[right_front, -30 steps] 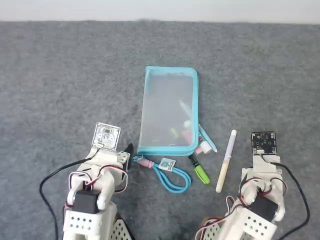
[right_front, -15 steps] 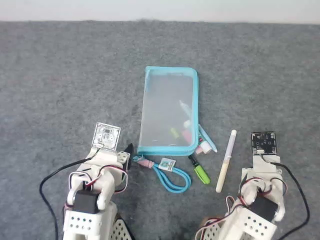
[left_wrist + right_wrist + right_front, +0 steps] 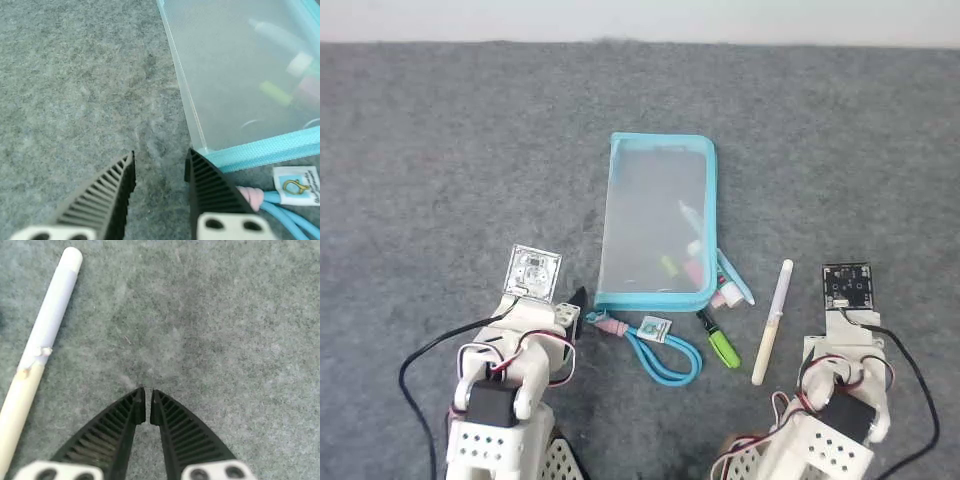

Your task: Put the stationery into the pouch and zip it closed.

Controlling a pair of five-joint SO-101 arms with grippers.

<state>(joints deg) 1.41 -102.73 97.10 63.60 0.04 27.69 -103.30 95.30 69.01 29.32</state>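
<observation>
The translucent pouch (image 3: 655,225) with teal trim lies flat mid-table, several pens inside; a pink and a blue pen (image 3: 731,286) poke out of its near right corner. A green highlighter (image 3: 720,341) and a white-and-cream pen (image 3: 772,321) lie loose on the felt to its right. My left gripper (image 3: 161,162) is open just off the pouch's near left corner (image 3: 205,150), touching nothing; it also shows from above (image 3: 577,305). My right gripper (image 3: 148,392) is shut on nothing over bare felt, with the white-and-cream pen (image 3: 40,347) beside it.
A blue wrist strap (image 3: 665,358) with a pink zipper pull (image 3: 610,325) and a small tag (image 3: 653,328) trails from the pouch's near edge, between the two arms. Grey felt (image 3: 450,150) covers the table, with wide room left, right and beyond the pouch.
</observation>
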